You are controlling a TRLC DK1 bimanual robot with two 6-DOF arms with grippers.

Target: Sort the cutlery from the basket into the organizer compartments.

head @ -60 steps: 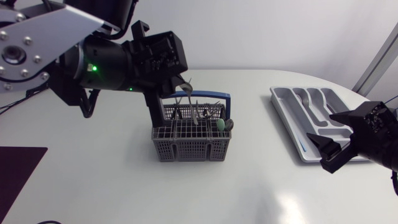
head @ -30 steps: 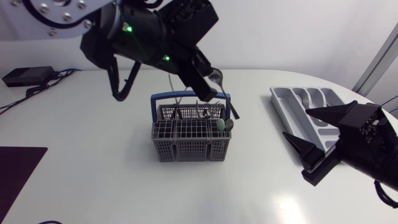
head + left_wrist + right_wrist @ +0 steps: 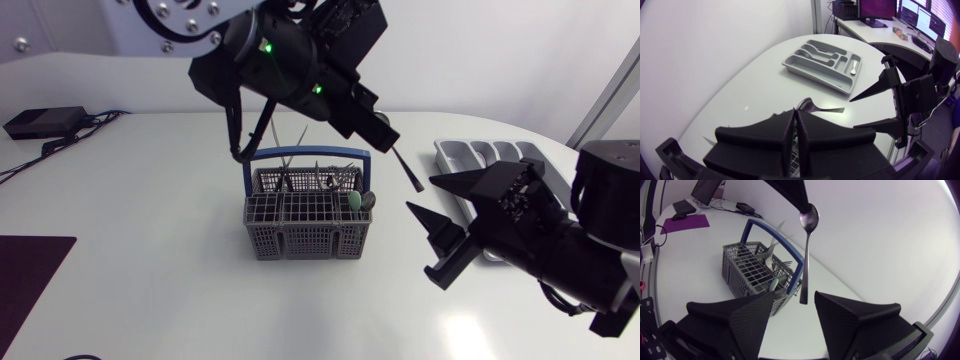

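Observation:
My left gripper (image 3: 385, 133) hangs above and to the right of the grey cutlery basket (image 3: 308, 228), shut on the bowl end of a metal spoon (image 3: 405, 168). The spoon (image 3: 807, 255) hangs handle-down. Its lower tip sits between the fingers of my right gripper (image 3: 420, 195), which stand open and clear of it on both sides (image 3: 795, 311). The basket (image 3: 747, 267) has a blue handle and holds several more pieces of cutlery. The grey organizer (image 3: 822, 62) lies at the table's right, one small spoon (image 3: 853, 67) in a compartment. My right arm hides most of the organizer (image 3: 480, 153) from above.
A dark mat (image 3: 30, 272) lies at the table's front left edge. A small black box (image 3: 45, 122) with cables sits at the back left. White tabletop stretches in front of the basket.
My left arm lifted the spoon out of the basket and carried it right. My right gripper swung left from the organizer until its fingers flanked the handle, and they have narrowed.

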